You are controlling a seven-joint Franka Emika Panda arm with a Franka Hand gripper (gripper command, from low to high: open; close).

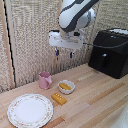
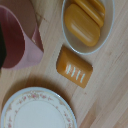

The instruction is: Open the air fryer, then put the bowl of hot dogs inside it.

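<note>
A: Where is the tool [image 1: 64, 52]?

B: High above the table [image 1: 95, 100], hanging in the air over the back edge, with nothing between its two dark fingers [image 1: 57, 52]. They stand spread apart, with open air between them.

A: And the fryer [image 1: 110, 52]?

B: At the exterior view's right, on the table's far side, well apart from the tool. Its drawer front looks flush with the body, and the handle [image 1: 104, 61] stands upright on that front.

A: The bowl [image 1: 66, 87]?

B: Near the middle of the table, below the tool. The hot dogs [image 2: 89, 21] lie inside it, a few yellow-orange pieces side by side.

A: What sits around it?

B: A block [image 1: 59, 99] lies just beside the bowl on the near side; the wrist view shows pale stripes on its top. A mug [image 1: 45, 80] stands at the exterior view's left of the bowl, apart from it. A plate [image 1: 30, 110] rests nearer the front, close to the block.
</note>
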